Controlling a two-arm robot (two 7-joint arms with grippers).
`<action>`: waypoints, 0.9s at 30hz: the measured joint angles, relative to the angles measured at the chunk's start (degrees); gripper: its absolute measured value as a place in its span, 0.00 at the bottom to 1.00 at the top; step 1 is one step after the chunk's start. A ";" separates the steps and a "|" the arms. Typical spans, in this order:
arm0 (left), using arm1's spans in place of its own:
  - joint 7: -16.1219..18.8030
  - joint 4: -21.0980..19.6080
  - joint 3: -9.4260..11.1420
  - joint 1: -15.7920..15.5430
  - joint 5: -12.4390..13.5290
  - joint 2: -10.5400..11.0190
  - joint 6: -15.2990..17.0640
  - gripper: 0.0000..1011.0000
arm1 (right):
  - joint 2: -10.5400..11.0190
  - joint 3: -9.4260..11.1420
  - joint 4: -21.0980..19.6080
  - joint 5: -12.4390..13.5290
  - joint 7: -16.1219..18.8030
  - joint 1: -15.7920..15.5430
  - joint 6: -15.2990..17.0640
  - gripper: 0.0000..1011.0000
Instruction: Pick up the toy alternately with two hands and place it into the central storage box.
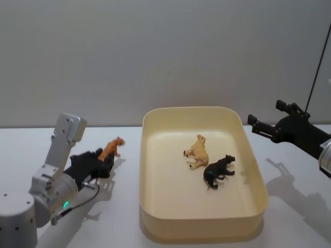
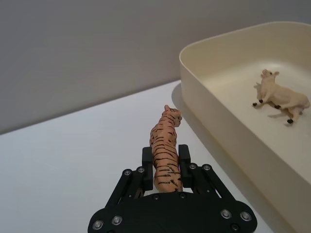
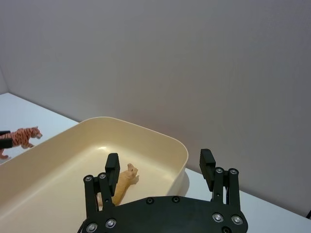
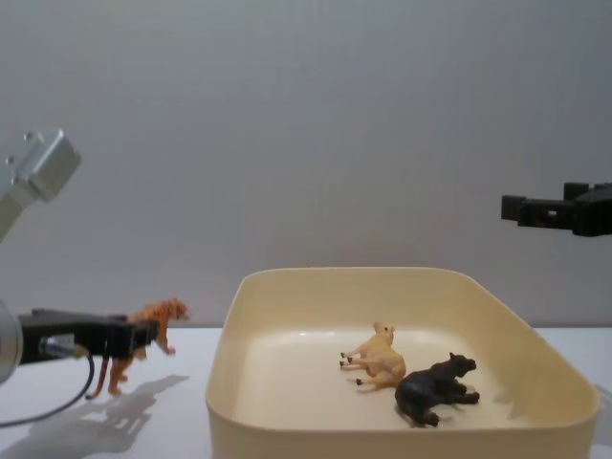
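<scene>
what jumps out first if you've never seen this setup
The big cream tub mid-table, with a tan toy animal and a black one lying on its floor. Left of it, the left gripper pinches a striped orange tiger, while the right gripper hangs open on the tub's right.

left pincer point(image 2: 165, 158) gripping striped tiger point(image 2: 165, 148), cream tub point(image 2: 228, 116) beside

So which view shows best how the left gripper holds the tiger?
The left wrist view: the tiger sits between the left gripper fingers, which close on its flanks. The head view shows the tiger's front beyond the gripper, the chest view shows it side-on, and the right wrist view catches it far off.
</scene>
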 joint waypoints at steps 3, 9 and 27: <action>0.72 0.21 -0.30 -0.84 0.57 -0.40 -1.60 0.28 | 0.00 0.00 0.00 0.00 0.00 0.00 0.00 0.99; 1.16 0.29 -1.05 -2.97 1.64 -1.01 -3.94 0.28 | 0.00 0.00 0.00 0.00 0.00 0.00 0.00 0.99; -9.08 2.61 -2.67 -12.22 2.83 -3.10 -4.69 0.28 | 0.00 0.00 0.00 0.00 0.00 0.00 0.00 0.99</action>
